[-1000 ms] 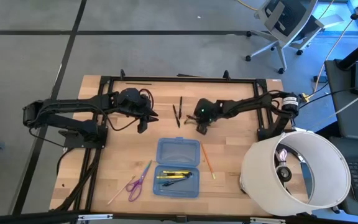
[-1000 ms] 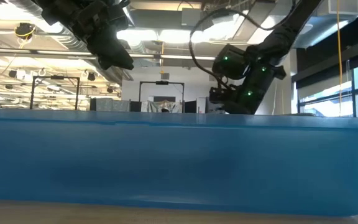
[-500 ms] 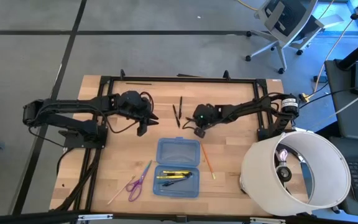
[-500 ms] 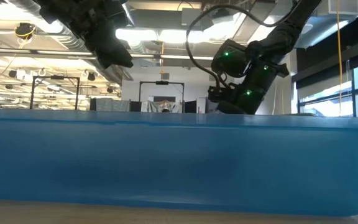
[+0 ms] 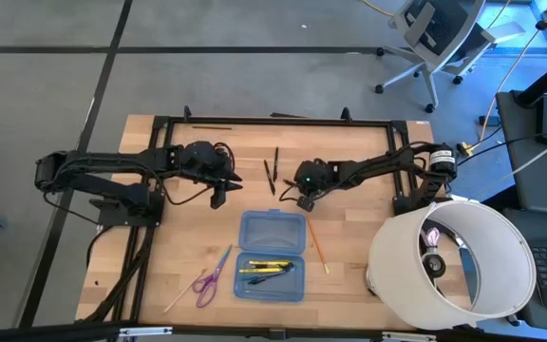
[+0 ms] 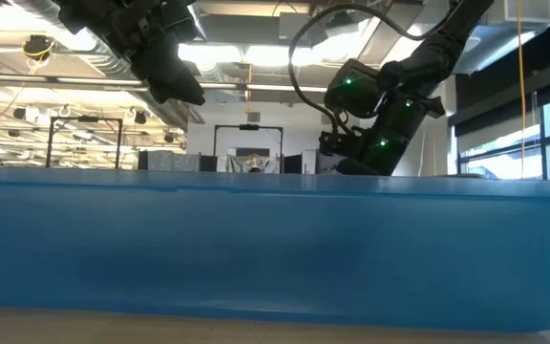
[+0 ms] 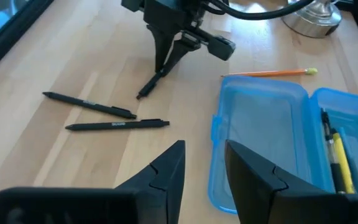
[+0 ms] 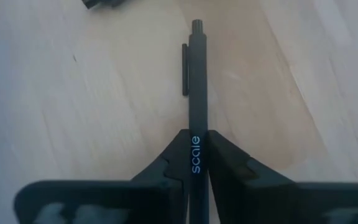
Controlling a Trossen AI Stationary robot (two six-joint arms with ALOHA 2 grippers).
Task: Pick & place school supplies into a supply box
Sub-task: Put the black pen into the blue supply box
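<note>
The blue supply box [image 5: 272, 255] lies open at the table's middle near side; its near half holds yellow pencils, a blue pen and a black pen. My right gripper [image 5: 302, 197] is just beyond the box's far edge, shut on a black pen [image 8: 195, 93]. My left gripper [image 7: 204, 163] is open and empty, beyond the box's far left corner. Two more black pens [image 5: 272, 171] lie flat on the table farther back. An orange pencil [image 5: 318, 245] lies right of the box. Purple-handled scissors [image 5: 212, 275] and a pale stick [image 5: 180, 296] lie to its left. My right gripper pinches the black pen's barrel [image 8: 195, 163] between its two fingers. The pen sticks out past the fingertips, roughly in line with them, clip end [image 8: 186, 68] foremost. The fingers slant down from the table's right, and the pen's free end [image 7: 142, 93] is low by the table top.
A large white drum [image 5: 449, 261] stands at the table's near right corner. A black frame [image 5: 273, 122] runs along the far edge. In the low view the box's blue wall [image 6: 275, 248] fills the foreground.
My right gripper has closed a little, staying just beyond the box's far edge.
</note>
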